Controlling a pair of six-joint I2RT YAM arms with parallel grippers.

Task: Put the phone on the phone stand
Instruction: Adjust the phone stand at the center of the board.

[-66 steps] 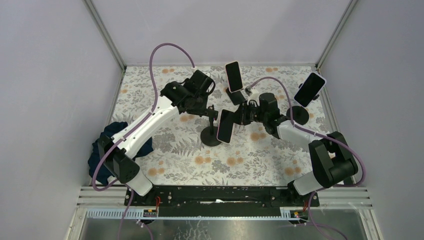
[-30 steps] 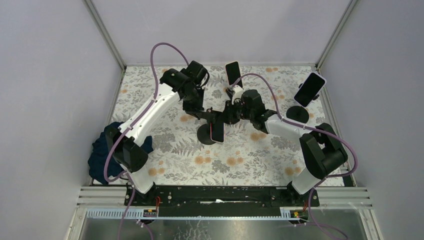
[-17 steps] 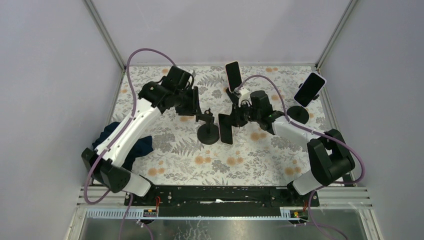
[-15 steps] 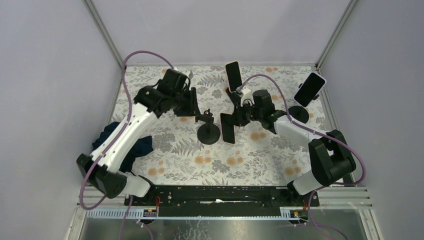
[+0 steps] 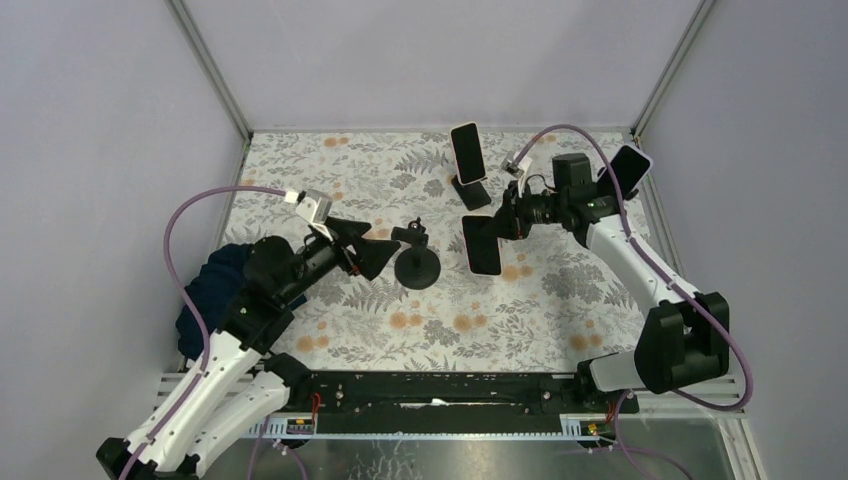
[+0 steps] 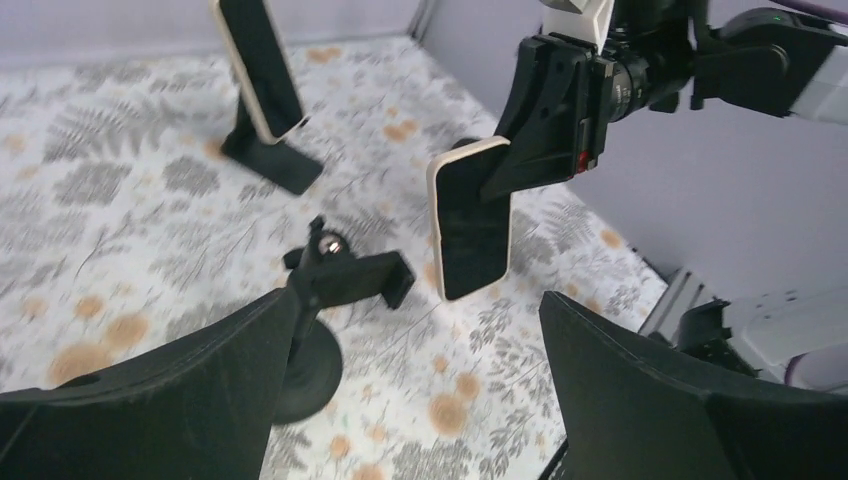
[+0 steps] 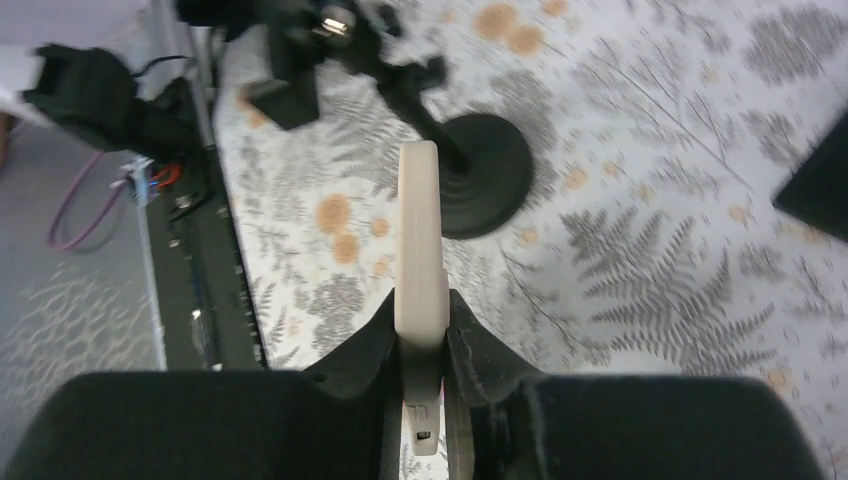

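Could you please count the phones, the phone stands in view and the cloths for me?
Phones: 3 (held phone, back phone, right phone)
Phone stands in view: 2 (empty stand, back stand)
Cloths: 1 (blue cloth)
Total: 6

Glossy black glass on the phone point(image 6: 472, 222), cream matt edge; phone stand point(image 6: 350, 280) matt black, probably plastic.

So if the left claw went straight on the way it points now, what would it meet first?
Most likely the empty phone stand: in the wrist view its clamp sits ahead of the left claw, nearer than the phone. Depth is unclear.
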